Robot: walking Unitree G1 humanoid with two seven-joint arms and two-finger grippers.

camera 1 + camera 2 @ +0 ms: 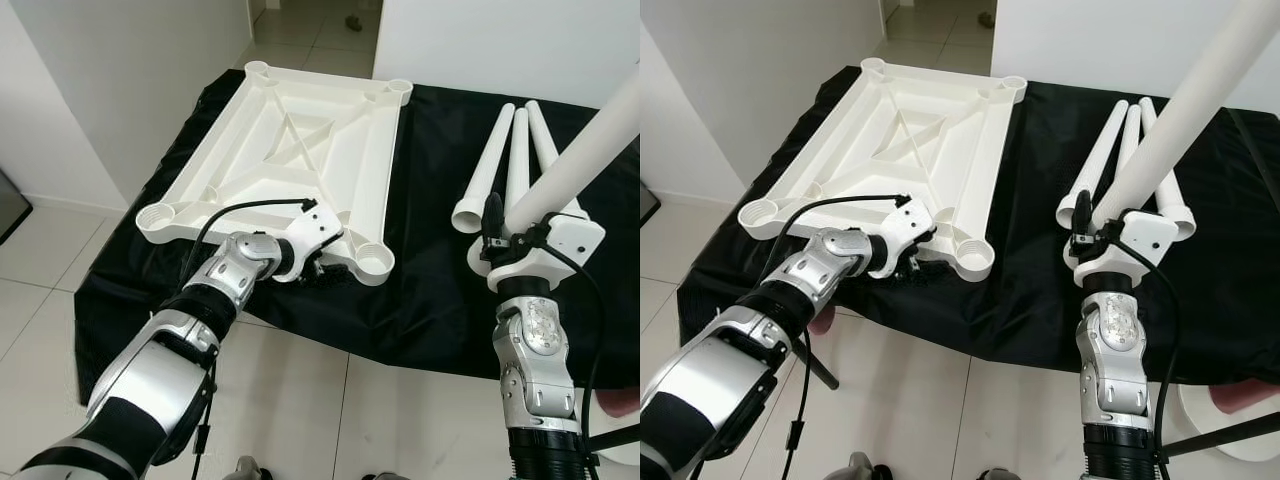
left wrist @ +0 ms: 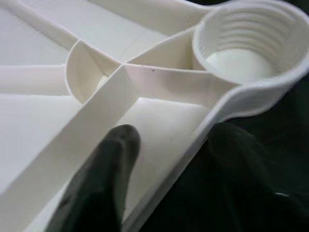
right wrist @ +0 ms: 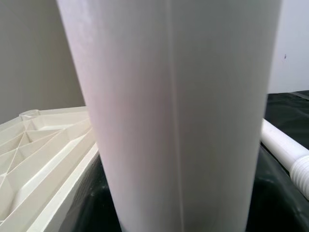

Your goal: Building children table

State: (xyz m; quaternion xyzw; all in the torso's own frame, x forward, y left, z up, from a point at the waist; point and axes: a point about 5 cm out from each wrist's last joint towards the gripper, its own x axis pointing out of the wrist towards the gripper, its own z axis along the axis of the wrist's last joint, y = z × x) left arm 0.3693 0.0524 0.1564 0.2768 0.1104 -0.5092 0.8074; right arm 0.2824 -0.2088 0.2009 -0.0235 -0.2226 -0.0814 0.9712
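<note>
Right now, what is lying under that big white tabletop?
The upside-down tabletop rests on a black cloth spread over a table. Whatever lies beneath its middle is covered. The left gripper is open around its near edge by a corner socket.

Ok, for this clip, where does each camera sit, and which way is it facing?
Left eye: head, looking down at upturned tabletop on black cloth; both silver arms show.
Right eye: same scene, shifted sideways.
Left wrist: along left gripper; black finger by corner socket.
Right wrist: along right gripper, close on held leg.
Both wrist views share the tabletop.
</note>
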